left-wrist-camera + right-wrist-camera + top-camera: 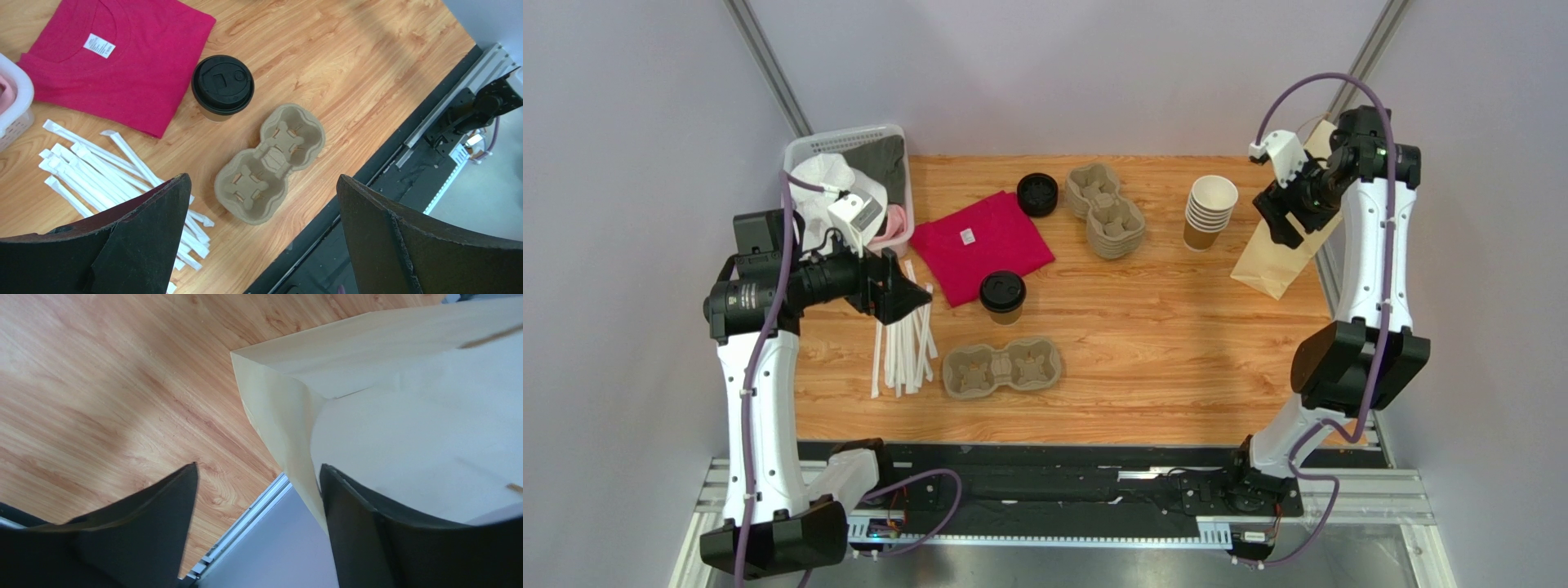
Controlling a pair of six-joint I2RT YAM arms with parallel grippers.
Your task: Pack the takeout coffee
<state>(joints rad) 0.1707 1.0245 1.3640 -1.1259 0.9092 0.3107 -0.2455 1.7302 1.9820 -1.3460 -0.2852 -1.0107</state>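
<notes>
The takeout coffee (1003, 295), a brown paper cup with a black lid, stands upright mid-table next to the red shirt; it also shows in the left wrist view (223, 87). A two-cup pulp carrier (1003, 366) lies empty in front of it, and shows in the left wrist view too (270, 162). My left gripper (913, 298) is open and empty, held above the table left of the coffee (263, 178). A kraft paper bag (1274, 255) stands at the right edge. My right gripper (1276, 228) is open above the bag's edge (399, 416), holding nothing (258, 467).
A stack of lidless paper cups (1210, 211), a stack of pulp carriers (1108, 208) and a loose black lid (1037, 194) sit at the back. A red shirt (979, 245), wrapped straws (903, 337) and a white basket (844, 172) are on the left.
</notes>
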